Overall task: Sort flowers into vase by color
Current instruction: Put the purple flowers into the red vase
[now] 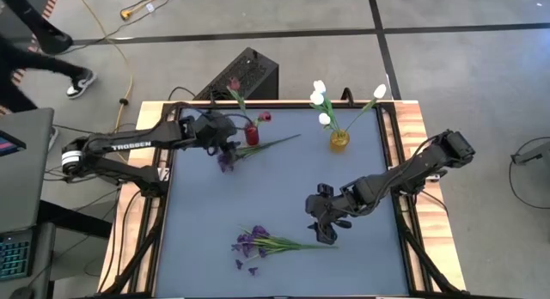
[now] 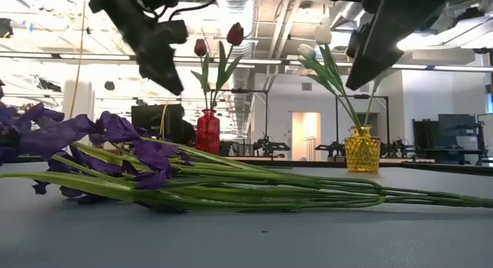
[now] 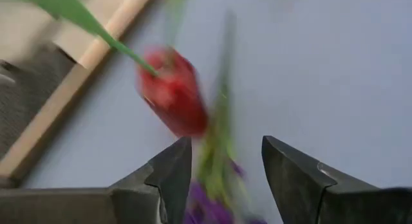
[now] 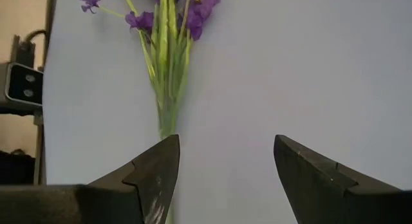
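Note:
A red vase (image 1: 252,134) at the far left holds red buds (image 1: 264,117). A yellow vase (image 1: 339,140) at the far right holds white tulips (image 1: 320,97). One purple flower (image 1: 225,162) lies on the mat by the red vase, its stem (image 1: 275,145) reaching right. A purple bunch (image 1: 256,241) lies flat near the front. My left gripper (image 1: 229,149) is open over the single purple flower (image 3: 212,208), beside the red vase (image 3: 172,92). My right gripper (image 1: 329,234) is open over the stem end (image 4: 167,121) of the purple bunch (image 4: 170,31).
The mat's wooden border (image 1: 404,161) runs round the work area. A black box (image 1: 245,76) stands behind the far edge. In the low view the purple bunch (image 2: 154,175) lies in front of the red vase (image 2: 208,132) and the yellow vase (image 2: 362,149). A person's leg (image 1: 51,67) shows at the far left.

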Controlling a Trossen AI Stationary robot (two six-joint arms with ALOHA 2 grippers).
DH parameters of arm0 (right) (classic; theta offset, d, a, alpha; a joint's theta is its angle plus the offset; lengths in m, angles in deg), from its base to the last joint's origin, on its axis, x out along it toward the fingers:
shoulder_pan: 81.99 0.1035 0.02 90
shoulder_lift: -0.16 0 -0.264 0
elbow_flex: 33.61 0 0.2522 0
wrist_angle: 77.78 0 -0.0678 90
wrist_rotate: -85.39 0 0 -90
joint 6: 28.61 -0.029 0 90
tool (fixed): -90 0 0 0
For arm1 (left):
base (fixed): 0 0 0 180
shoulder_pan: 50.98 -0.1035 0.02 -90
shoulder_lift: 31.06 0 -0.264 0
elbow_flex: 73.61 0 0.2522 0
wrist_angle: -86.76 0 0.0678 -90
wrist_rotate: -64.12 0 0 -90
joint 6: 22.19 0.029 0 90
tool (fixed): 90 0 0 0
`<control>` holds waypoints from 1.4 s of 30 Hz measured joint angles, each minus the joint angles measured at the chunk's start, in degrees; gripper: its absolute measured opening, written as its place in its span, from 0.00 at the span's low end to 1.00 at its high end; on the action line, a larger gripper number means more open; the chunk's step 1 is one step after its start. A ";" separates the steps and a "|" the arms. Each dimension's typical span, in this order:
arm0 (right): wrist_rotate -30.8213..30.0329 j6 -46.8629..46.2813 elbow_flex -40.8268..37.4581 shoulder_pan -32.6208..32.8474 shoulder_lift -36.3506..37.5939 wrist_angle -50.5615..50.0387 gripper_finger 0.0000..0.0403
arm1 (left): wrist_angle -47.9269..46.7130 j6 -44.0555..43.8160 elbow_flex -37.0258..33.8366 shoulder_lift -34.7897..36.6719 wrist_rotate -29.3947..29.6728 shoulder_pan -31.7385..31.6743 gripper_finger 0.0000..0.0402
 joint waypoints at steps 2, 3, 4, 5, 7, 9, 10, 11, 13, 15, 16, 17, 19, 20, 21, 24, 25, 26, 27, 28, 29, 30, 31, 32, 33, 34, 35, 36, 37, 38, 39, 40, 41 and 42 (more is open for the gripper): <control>0.71 -0.82 0.00 0.59 -1.06 1.56 0.69 | -5.36 -0.51 0.87 0.77 -4.16 0.11 0.44; 1.27 -0.99 0.00 0.90 -1.96 2.67 0.69 | -7.52 -1.00 1.02 1.34 -6.31 0.40 0.44; 2.04 -1.06 0.00 1.29 -2.90 4.31 0.69 | -9.77 -1.59 1.04 1.99 -7.91 0.71 0.44; 2.29 -1.06 0.08 1.95 -3.96 5.64 0.69 | -11.94 -2.08 0.84 2.84 -8.86 1.08 0.44; 2.33 -1.05 0.76 3.02 -6.50 7.32 0.69 | -14.85 -3.27 0.23 4.57 -10.03 2.61 0.44; 2.21 -1.38 2.11 4.16 -9.26 8.41 0.69 | -16.24 -4.63 -0.69 6.78 -10.25 4.57 0.44; 2.14 -2.05 2.96 4.55 -10.72 8.69 0.69 | -16.19 -5.62 -1.36 7.85 -10.28 5.99 0.44; 2.09 -2.36 3.88 4.78 -12.06 8.91 0.69 | -15.29 -6.61 -2.28 9.16 -10.34 7.30 0.44; 2.02 -3.10 5.83 5.29 -15.04 8.83 0.69 | -13.44 -8.73 -4.62 11.33 -10.25 10.31 0.44; 1.83 -3.87 7.51 5.90 -17.79 8.82 0.69 | -10.03 -11.21 -7.32 13.45 -10.27 13.50 0.44; 1.83 -4.23 8.32 6.20 -19.27 8.31 0.69 | -8.47 -12.30 -8.73 14.18 -10.27 15.00 0.44; 1.74 -5.03 9.18 6.43 -20.59 8.15 0.69 | -6.74 -13.41 -10.03 14.90 -10.27 16.56 0.44; 1.69 -7.02 10.81 6.94 -22.95 7.10 0.69 | -3.68 -15.41 -12.53 16.03 -10.25 19.28 0.44; 1.68 -8.45 11.62 7.16 -24.17 6.01 0.69 | -2.36 -16.33 -13.44 16.34 -10.25 20.45 0.44; 1.51 -9.71 12.22 7.24 -25.16 5.46 0.68 | -0.97 -16.93 -14.21 16.66 -10.25 21.56 0.44; 0.45 -13.07 14.11 7.76 -28.29 3.07 0.67 | 2.11 -18.01 -16.04 17.12 -10.20 24.52 0.44; -0.19 -13.97 14.60 8.06 -29.02 1.88 0.65 | 2.53 -18.68 -16.39 17.19 -10.21 25.36 0.44; -0.67 -14.81 15.28 8.32 -30.18 0.87 0.64 | 2.96 -19.37 -16.66 17.24 -10.22 26.17 0.44; -1.28 -15.47 15.79 8.60 -31.03 -0.30 0.62 | 3.60 -19.75 -16.73 17.27 -10.19 26.86 0.44; -1.92 -15.96 16.32 8.99 -31.63 -1.28 0.60 | 4.02 -19.95 -16.76 17.23 -10.14 27.54 0.44; -2.75 -16.55 16.73 9.43 -32.33 -1.97 0.56 | 4.21 -19.95 -16.76 17.24 -10.15 28.18 0.44; -3.38 -17.57 17.19 9.77 -32.93 -2.55 0.52 | 4.28 -19.83 -16.76 17.25 -10.12 28.72 0.44; -4.41 -18.65 17.41 10.06 -33.22 -2.90 0.48 | 4.25 -19.70 -16.76 17.24 -10.12 29.16 0.44; -5.30 -19.46 17.56 10.36 -33.32 -3.05 0.42 | 4.16 -19.67 -16.76 17.25 -10.13 29.55 0.44; -6.00 -20.36 17.90 10.51 -33.43 -3.24 0.36 | 4.15 -19.68 -16.76 17.25 -10.15 29.93 0.44; -6.26 -21.19 18.09 10.49 -33.44 -3.38 0.30 | 4.09 -19.83 -16.76 17.25 -10.13 30.36 0.44; -6.34 -21.95 18.38 10.36 -33.10 -3.72 0.24 | 4.02 -20.02 -16.76 17.25 -10.14 30.75 0.44; -6.29 -22.14 18.73 10.24 -32.56 -3.89 0.17 | 4.04 -20.04 -16.76 17.25 -10.09 31.11 0.44; -6.15 -22.10 19.20 9.93 -32.13 -4.45 0.11 | 4.03 -20.04 -16.76 17.25 -10.09 31.46 0.44; -6.05 -22.06 19.61 9.47 -31.59 -5.04 0.07 | 4.03 -20.05 -16.76 17.25 -10.09 31.75 0.44; -5.62 -21.85 19.71 9.01 -30.79 -5.60 0.07 | 4.13 -20.04 -16.76 17.25 -10.07 31.97 0.44; -4.92 -21.66 19.71 8.40 -29.91 -5.97 0.07 | 4.28 -19.98 -16.76 17.36 -9.98 32.15 0.44; -4.66 -21.57 19.69 7.62 -28.67 -6.23 0.07 | 4.35 -19.79 -16.76 17.69 -9.74 32.26 0.44; -4.69 -20.92 19.69 6.88 -27.11 -6.43 0.07 | 4.45 -19.51 -16.76 18.07 -9.22 32.26 0.44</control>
